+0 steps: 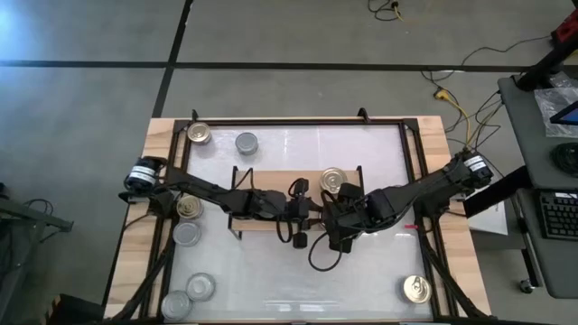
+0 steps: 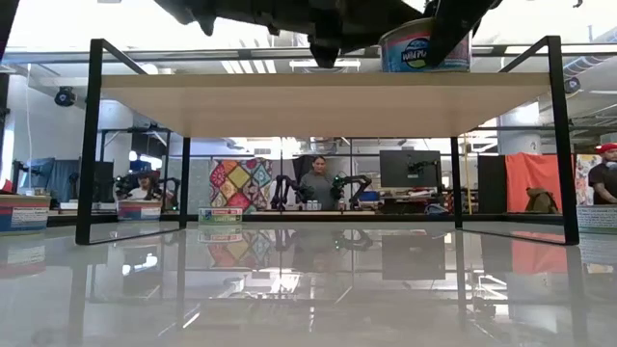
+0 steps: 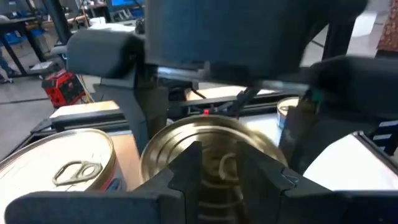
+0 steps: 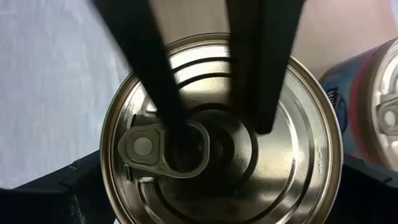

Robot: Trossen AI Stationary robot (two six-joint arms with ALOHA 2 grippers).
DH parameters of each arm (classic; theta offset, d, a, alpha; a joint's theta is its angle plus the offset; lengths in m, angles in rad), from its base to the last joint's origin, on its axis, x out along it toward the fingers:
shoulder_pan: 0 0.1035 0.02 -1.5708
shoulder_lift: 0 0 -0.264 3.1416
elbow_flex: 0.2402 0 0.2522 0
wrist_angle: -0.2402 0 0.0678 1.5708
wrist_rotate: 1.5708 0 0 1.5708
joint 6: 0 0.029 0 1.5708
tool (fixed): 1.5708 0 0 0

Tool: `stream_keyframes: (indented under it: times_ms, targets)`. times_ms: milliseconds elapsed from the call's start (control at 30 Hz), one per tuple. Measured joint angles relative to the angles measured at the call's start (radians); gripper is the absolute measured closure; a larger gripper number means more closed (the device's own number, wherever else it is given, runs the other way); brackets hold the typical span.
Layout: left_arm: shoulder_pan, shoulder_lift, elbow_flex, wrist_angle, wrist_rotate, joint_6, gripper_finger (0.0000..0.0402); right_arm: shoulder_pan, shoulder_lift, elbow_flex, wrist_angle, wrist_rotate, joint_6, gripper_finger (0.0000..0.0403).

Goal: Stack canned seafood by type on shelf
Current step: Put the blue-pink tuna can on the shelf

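Observation:
The shelf (image 1: 271, 194) is a light-wood board on black legs at mid-table. A gold-topped can (image 1: 333, 179) stands on its far right part. A second gold-topped can (image 4: 217, 143) stands beside it on the board (image 3: 211, 149), hidden under the arms in the high view. My right gripper (image 4: 217, 146) hangs over this can's top, fingers wide apart. My left gripper (image 3: 222, 174) sits level at the can's left side, fingers narrowly apart. In the low view one blue-labelled can (image 2: 415, 50) stands on the shelf top. My right gripper points down from above at the near can's ribbed top; its fingertips are wide apart at the can's two sides. I cannot tell whether they touch it. My left gripper's fingertips (image 3: 186, 171) reach in over the can's lid, level from the table's left; touching or not, I cannot tell.
Loose cans stand on the white tabletop: gold (image 1: 199, 134) and silver (image 1: 246, 142) at the far left, gold (image 1: 189, 208) and silver (image 1: 186, 234) at the left, two silver (image 1: 200, 287) (image 1: 174, 305) near left, one gold (image 1: 416, 289) near right. People sit beyond the table.

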Motion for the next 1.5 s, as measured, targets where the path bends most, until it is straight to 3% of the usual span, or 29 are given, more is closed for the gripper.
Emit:
stream_keyframes:
  times_ms: [267,767,1267,1500]
  targets:
    - [0.005,0.017,0.002,0.002,0.000,-0.002,0.0318,-0.007,0.000,-0.001,0.011,0.006,-0.013,0.0003]
    - [0.015,0.012,0.010,-0.141,0.004,-0.053,0.0318,-0.007,0.000,0.000,0.032,0.009,-0.060,0.0003]
    - [0.017,0.014,0.005,-0.142,-0.001,-0.059,0.0318,-0.005,0.000,0.001,-0.082,-0.108,-0.033,0.0003]
    - [0.016,0.009,0.004,-0.137,-0.001,-0.055,0.0318,-0.006,0.000,0.005,-0.112,-0.113,-0.011,0.0003]
